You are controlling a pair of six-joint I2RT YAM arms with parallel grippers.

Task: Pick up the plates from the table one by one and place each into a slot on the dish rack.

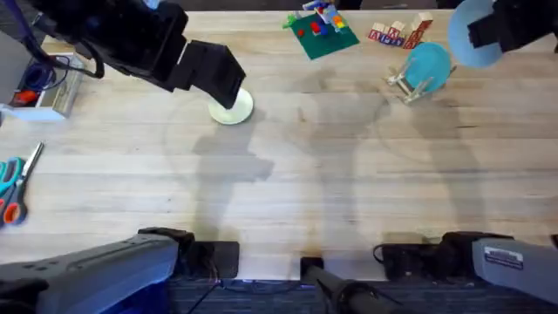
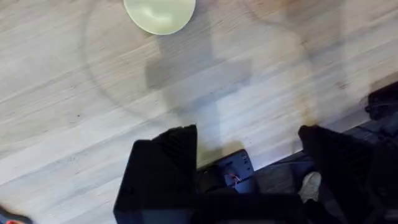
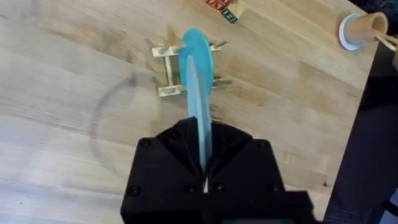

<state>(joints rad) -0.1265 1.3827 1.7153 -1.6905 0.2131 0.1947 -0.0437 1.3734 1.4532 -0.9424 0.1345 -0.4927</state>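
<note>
A pale yellow-cream plate (image 1: 234, 108) lies flat on the table (image 1: 314, 183) left of centre. My left gripper (image 1: 216, 80) hovers just behind it, partly covering it from above. In the left wrist view the plate (image 2: 160, 14) lies farther out, and the gripper (image 2: 245, 149) is open with nothing between its fingers. My right gripper (image 1: 488, 30) is at the far right, shut on a light blue plate (image 1: 460, 39) held on edge above the dish rack (image 1: 408, 85). The held plate (image 3: 200, 127) lines up over the rack (image 3: 171, 68), where a darker teal plate (image 3: 199, 46) stands in a slot.
A green baseplate with coloured bricks (image 1: 321, 33) and lettered wooden blocks (image 1: 397, 33) lie at the back near the rack. Scissors (image 1: 13, 187) and a box of clutter (image 1: 44, 87) occupy the left edge. A small cup (image 3: 357, 28) stands near the table's far corner.
</note>
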